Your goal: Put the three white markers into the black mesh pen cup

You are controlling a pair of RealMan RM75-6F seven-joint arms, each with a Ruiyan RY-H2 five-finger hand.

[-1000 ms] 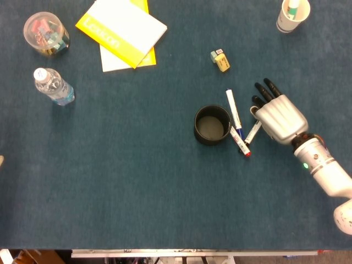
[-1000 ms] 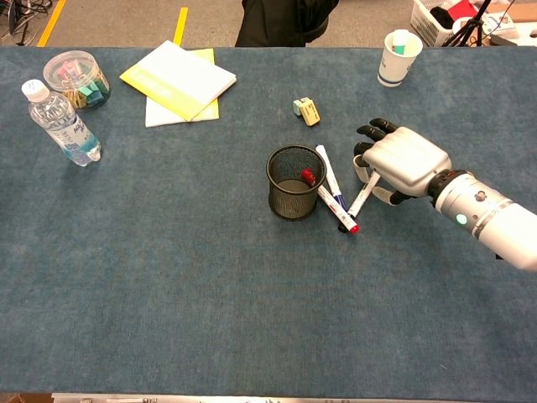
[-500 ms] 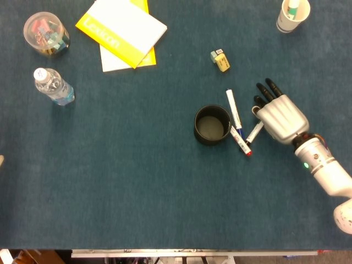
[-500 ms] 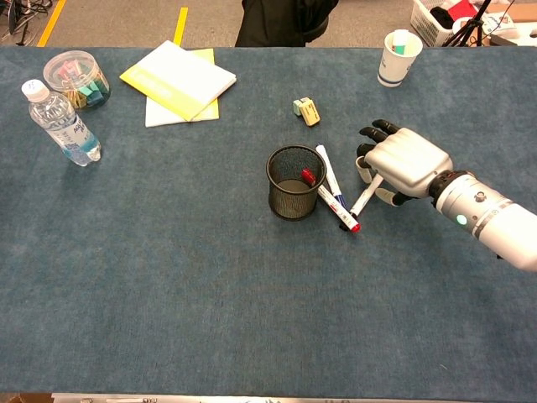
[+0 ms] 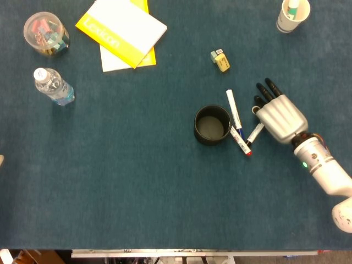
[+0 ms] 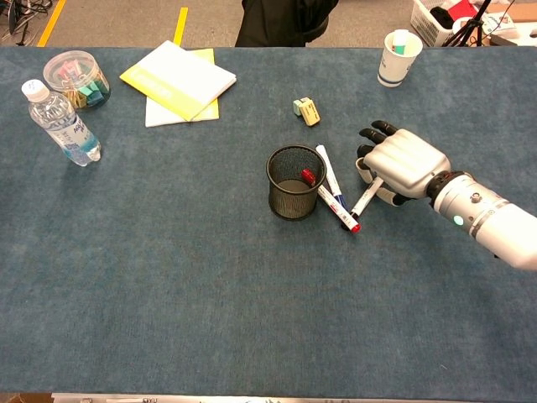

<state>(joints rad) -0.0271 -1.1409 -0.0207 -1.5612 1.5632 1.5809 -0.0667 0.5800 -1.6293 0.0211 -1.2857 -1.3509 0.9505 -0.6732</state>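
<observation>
The black mesh pen cup [image 5: 212, 125] [image 6: 294, 182] stands upright mid-table. Right of it lie three white markers. A blue-capped marker [image 5: 234, 108] [image 6: 329, 176] points its cap toward me. A red-capped marker [image 5: 240, 141] [image 6: 337, 210] lies slanted against the cup's foot. The third marker [image 5: 254, 132] [image 6: 365, 198] rests on the cloth with its far end hidden under my right hand [image 5: 280, 115] [image 6: 403, 164]. That hand lies palm down over it, its dark fingers stretched out and apart. My left hand appears in neither view.
A yellow eraser [image 5: 220, 60] lies behind the markers. A paper cup [image 5: 292, 15] stands at the far right. A yellow notepad [image 5: 122, 30], a clear tub of clips [image 5: 46, 34] and a water bottle [image 5: 53, 86] occupy the far left.
My right hand has shifted slightly toward the markers, and the marker under it has barely moved. Nothing else has moved.
</observation>
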